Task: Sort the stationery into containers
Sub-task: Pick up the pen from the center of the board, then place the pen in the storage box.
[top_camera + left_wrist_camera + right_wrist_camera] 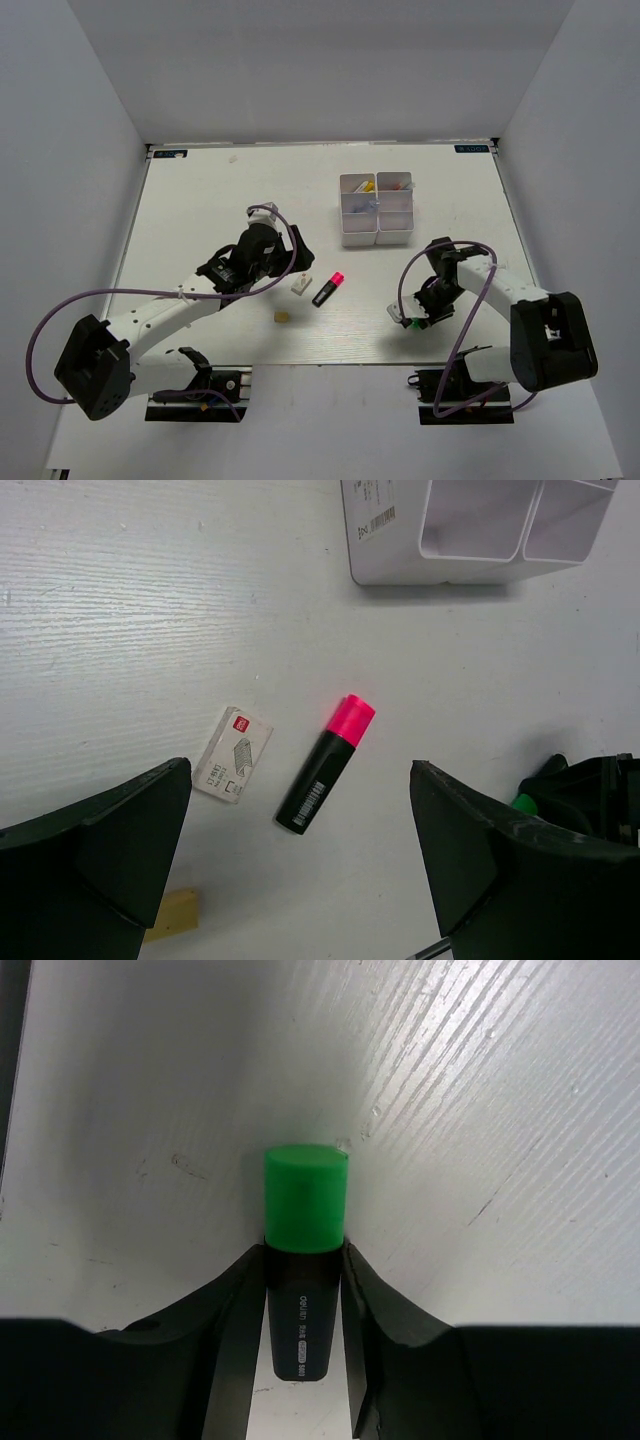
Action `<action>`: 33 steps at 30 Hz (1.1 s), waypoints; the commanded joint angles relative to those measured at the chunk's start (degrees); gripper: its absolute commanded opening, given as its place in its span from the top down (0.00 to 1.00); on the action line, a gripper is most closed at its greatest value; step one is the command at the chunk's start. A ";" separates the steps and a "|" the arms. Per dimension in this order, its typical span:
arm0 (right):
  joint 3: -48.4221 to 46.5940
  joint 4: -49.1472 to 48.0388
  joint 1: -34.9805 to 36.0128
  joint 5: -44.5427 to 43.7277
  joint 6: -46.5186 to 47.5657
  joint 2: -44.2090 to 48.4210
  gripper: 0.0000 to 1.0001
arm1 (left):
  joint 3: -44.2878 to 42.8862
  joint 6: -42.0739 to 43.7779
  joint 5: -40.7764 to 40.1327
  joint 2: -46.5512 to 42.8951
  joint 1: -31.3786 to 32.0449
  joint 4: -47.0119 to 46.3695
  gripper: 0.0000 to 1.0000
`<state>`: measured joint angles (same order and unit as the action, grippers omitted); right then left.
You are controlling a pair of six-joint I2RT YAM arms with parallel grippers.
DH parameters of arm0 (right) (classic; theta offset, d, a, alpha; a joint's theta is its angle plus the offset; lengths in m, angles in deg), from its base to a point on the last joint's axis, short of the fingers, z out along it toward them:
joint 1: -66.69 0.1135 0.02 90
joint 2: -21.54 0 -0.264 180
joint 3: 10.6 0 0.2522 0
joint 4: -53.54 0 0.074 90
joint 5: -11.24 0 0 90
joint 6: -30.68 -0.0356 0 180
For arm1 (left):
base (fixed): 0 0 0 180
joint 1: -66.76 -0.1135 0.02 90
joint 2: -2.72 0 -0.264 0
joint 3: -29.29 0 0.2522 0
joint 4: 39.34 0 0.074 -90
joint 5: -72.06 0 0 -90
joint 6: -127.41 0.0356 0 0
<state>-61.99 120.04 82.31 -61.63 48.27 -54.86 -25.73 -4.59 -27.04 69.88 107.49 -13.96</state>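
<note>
My right gripper [303, 1258] is shut on the black body of a green-capped highlighter [304, 1200], one finger pressed on each side, low over the table at the near right [415, 318]. The left gripper [300, 865] hangs open above the table's middle [280, 262]. Below it lie a pink-and-black highlighter [325, 778], a small white staple box [232, 767] and a tan eraser [175, 912], none of them touched. The white three-compartment containers [346, 232] stand at the back right, with a few items in the far compartments.
The near corner of the containers [400, 565] shows at the top of the left wrist view, its two visible compartments bare. My right gripper [590, 795] with the green cap shows at that view's right edge. Grey walls enclose the table.
</note>
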 commanded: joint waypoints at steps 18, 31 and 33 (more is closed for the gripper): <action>-20.80 -22.91 -2.34 29.27 -50.35 -1.82 0.98 | -6.73 5.88 5.93 4.30 0.31 0.95 0.00; -37.15 -46.31 -6.56 39.48 -77.80 -15.79 0.98 | -7.26 8.15 9.89 6.49 0.84 0.24 0.03; -38.65 -48.76 -7.09 39.48 -77.79 -18.77 0.98 | -7.79 8.68 10.50 6.50 0.84 0.77 0.04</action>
<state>-96.76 78.99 75.95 -25.64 -24.64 -71.19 -30.86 2.27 -18.49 76.69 107.89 -13.48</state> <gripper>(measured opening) 0.379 0.967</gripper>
